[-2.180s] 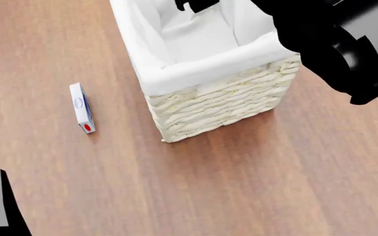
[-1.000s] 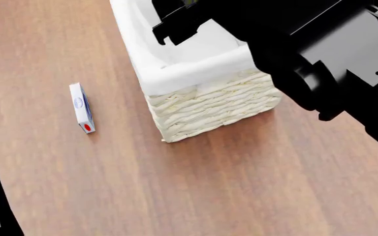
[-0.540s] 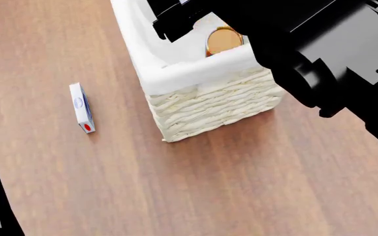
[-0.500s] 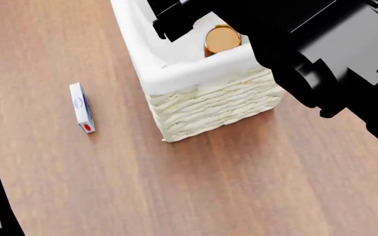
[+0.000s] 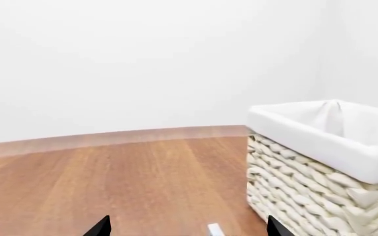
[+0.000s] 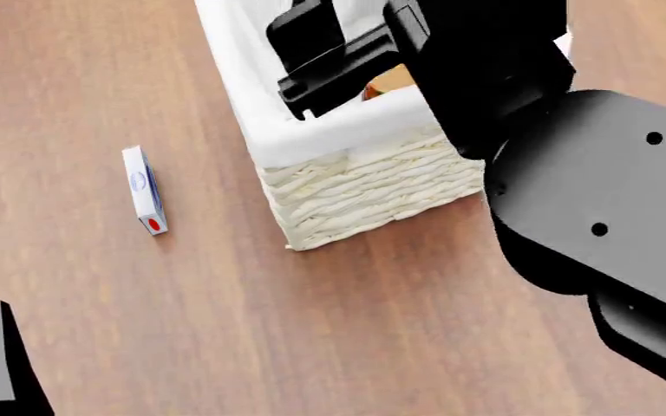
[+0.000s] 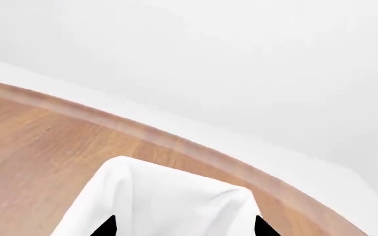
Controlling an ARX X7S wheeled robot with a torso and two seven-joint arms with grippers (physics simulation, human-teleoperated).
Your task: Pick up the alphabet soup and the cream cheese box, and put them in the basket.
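Right claw (image 6: 316,65): black, over the near part of the basket's opening; its two fingers stand apart with nothing between them, so it is released. In the right wrist view only two dark fingertips (image 7: 104,227) show at the picture's edge, wide apart, with the white cloth between and beyond them.
Right arm (image 6: 588,208): large and dark, fills the right side of the head view and covers the basket's right half.
Soup (image 6: 387,81): only a small gold-orange patch shows, inside the basket, just behind the near rim and mostly hidden by the right claw. It is not gripped.
Basket (image 6: 356,186): cream woven wicker with white cloth folded over the rim; stands on the table at the far middle of the head view. In the left wrist view its wicker wall (image 5: 307,191) and cloth rim fill the right part.
Box (image 6: 145,189): white with blue sides, blue oval and a red spot at its near end; lies on the table well to the left of the basket, its long side running near to far. A small pale corner (image 5: 215,229) at the edge of the left wrist view may be it; I cannot tell.
Left claw (image 5: 185,227): two dark fingertips at the edge of the left wrist view, wide apart, nothing between them; released. In the head view a dark point shows at the near left corner.
Table (image 6: 252,338): brown wood grain, carrying the box and the basket.
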